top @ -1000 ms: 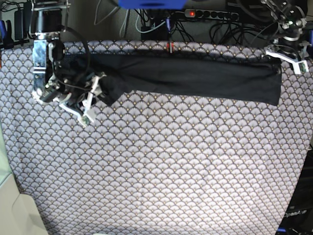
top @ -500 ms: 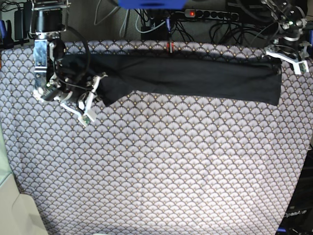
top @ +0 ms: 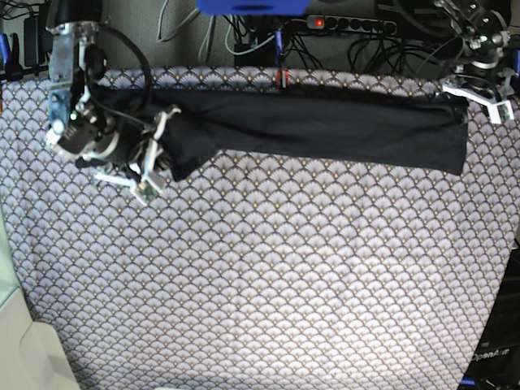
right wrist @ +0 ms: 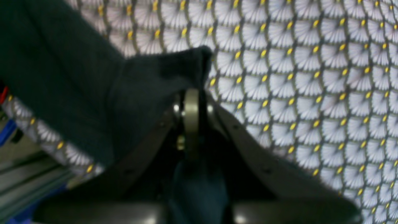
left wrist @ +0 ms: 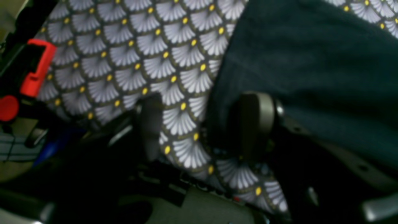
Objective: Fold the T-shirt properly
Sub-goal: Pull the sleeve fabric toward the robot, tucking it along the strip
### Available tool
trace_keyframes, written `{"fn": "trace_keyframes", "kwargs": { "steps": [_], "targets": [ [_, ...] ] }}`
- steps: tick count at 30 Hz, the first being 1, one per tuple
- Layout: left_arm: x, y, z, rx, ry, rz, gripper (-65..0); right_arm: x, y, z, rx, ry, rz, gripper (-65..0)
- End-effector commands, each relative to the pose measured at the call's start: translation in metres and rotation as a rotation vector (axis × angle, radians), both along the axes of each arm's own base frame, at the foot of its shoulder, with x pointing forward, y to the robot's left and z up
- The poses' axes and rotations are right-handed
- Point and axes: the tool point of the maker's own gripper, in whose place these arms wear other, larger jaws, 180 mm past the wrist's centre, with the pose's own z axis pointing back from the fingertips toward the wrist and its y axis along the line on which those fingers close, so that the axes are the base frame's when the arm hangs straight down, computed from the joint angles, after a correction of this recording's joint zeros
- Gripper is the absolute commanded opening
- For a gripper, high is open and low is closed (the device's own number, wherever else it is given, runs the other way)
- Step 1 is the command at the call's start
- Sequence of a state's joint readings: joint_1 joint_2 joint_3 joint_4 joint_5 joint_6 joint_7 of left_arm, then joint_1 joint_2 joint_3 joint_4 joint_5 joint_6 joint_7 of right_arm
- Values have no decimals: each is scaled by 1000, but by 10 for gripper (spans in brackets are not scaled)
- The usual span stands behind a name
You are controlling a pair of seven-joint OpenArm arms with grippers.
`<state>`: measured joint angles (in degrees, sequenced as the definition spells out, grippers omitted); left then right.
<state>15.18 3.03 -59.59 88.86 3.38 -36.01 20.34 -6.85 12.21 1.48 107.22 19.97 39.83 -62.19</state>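
The T-shirt (top: 325,126) lies as a long dark band across the far part of the table. My right gripper (top: 158,158) is shut on the shirt's left end. In the right wrist view the right gripper (right wrist: 191,102) pinches a raised fold of the T-shirt (right wrist: 77,77). My left gripper (top: 479,99) is at the band's far right corner. The left wrist view shows the left gripper (left wrist: 202,124) open over the patterned cloth. One of its fingers (left wrist: 255,121) rests at the edge of the T-shirt (left wrist: 311,62).
A scallop-patterned cloth (top: 268,276) covers the table. A power strip (top: 349,23) and cables run behind the far edge. A red clamp (left wrist: 35,71) sits at the table's edge near my left gripper. A pale object (top: 24,349) stands at the front left corner.
My right gripper has shut on the T-shirt's left end and risen slightly toward the far edge, lifting the fabric. The left arm has stayed put.
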Motion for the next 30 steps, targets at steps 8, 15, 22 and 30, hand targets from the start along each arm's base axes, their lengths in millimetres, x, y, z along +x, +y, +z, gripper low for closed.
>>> {"fn": "trace_keyframes", "kwargs": {
  "steps": [8,15,22,30],
  "targets": [
    [5,6,12,25,-42,0,-279,-32,15,7,81,9,37,-648],
    [5,6,12,23,-41,-1,-279,-62,21,-3,102,64,44,-648],
    [5,6,11,23,-40,-1,-279,-83,39,-4,169,57,119,-648],
    [5,7,12,25,-39,-2,-279,-67,10,-1,100,18,106,-648]
  ]
}}
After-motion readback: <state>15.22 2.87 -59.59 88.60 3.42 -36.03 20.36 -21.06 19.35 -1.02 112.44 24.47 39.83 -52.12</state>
